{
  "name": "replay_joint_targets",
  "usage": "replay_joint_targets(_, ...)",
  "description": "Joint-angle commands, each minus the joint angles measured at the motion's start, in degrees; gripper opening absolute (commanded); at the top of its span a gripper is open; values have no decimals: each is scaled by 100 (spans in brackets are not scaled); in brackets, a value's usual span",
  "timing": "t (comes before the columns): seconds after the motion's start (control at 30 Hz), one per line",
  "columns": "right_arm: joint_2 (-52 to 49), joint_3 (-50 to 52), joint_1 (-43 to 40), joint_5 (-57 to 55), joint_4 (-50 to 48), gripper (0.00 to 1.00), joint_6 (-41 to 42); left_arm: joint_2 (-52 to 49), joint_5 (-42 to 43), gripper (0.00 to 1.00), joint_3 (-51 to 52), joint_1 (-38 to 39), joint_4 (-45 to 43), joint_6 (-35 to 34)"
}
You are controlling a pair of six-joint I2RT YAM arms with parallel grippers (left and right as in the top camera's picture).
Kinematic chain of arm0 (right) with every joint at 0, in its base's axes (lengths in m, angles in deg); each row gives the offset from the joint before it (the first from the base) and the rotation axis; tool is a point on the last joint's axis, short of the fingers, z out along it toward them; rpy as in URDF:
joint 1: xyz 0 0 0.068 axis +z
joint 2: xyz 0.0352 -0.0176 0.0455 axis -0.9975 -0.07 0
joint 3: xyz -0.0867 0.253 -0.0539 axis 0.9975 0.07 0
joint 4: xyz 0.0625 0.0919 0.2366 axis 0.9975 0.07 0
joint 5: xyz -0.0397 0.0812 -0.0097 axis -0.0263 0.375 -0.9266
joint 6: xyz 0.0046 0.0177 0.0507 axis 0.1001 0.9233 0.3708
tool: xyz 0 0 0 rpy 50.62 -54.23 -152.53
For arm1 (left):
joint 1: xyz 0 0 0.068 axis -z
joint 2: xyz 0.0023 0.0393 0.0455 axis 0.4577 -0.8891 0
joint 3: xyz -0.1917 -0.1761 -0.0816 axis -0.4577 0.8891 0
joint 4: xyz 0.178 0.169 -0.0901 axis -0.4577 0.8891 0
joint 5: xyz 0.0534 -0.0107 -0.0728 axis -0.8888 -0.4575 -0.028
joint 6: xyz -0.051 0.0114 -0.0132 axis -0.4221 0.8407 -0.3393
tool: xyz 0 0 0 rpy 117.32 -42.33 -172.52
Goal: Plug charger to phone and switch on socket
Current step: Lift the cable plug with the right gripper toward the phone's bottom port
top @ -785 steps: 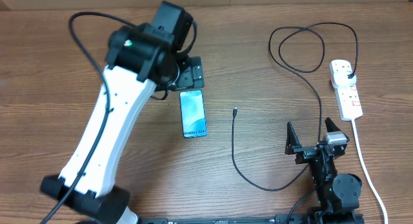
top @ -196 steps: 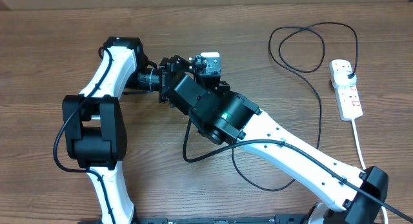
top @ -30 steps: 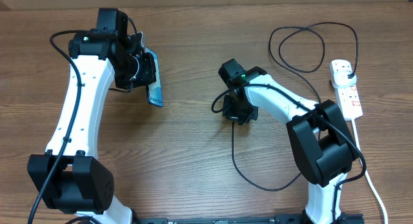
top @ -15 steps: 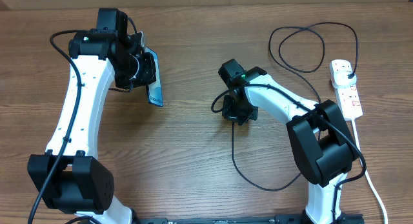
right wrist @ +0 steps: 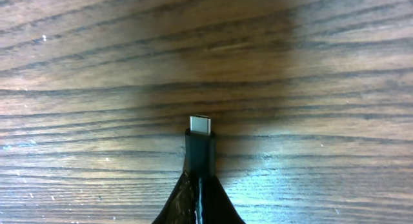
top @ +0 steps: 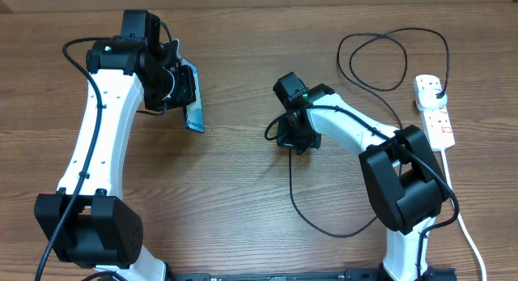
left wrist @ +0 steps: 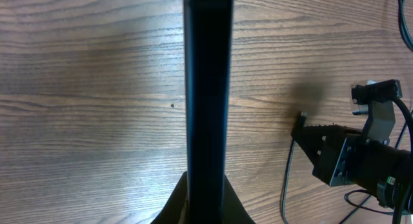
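We see the left gripper [top: 184, 95] pinching the phone [top: 194, 117] and holding it above the table [top: 243, 200] on the left side, tilted so that only a narrow slice of its light blue lit screen faces the overhead camera. In the left wrist view the phone [left wrist: 208, 88] is edge-on, a tall black bar rising from between the fingers.

The right gripper [top: 281, 135] is near the table's middle, well apart from the phone, with its fingers [right wrist: 177, 208] pressed together on the charger [top: 293, 184] just behind the plug tip. Close up, that tip [right wrist: 200, 125] is a small silver connector on a short black collar, pointing away from the fingers over the wood grain. From the left wrist we see it as a tiny dark stub [left wrist: 301, 117] at the front of the right gripper [left wrist: 310, 137].

The thin black cable drops from the gripper, curves across the table, climbs, coils in a loop and ends at a black plug [top: 437, 91] seated in the socket [top: 437, 123]. The socket, a white strip with red-orange marks, lies at the right edge, and its thick white cord [top: 457, 202] trails toward the near edge.
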State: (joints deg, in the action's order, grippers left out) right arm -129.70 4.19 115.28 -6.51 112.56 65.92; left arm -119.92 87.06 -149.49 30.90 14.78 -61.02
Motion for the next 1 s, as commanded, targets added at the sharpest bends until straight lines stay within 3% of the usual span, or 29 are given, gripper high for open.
replay_joint_targets(0.0,-103,9,-13,28,-136,4,-50,68,116,4,-44,-22,-232,63)
replay_joint_targets(0.1,22,-87,-33,697,-452,4,-527,68,461,4,-44,-20,-529,118)
replay_joint_targets(0.23,555,-96,-208,2387,-1091,4,-1180,68,2439,4,-44,-157,-1180,796)
replay_joint_targets(0.33,1038,-96,-393,3399,-1235,4,-1692,68,3578,4,-44,-271,-1742,804)
replay_joint_targets(0.5,1762,-96,-413,3493,-1108,4,-1812,68,4013,4,-44,-402,-2345,570)
replay_joint_targets(0.73,2594,-96,-306,3458,-1027,4,-1810,68,4599,4,-44,-400,-2415,570)
replay_joint_targets(0.97,2721,-96,352,2643,-975,4,-1585,68,5071,4,-44,-396,-2520,728)
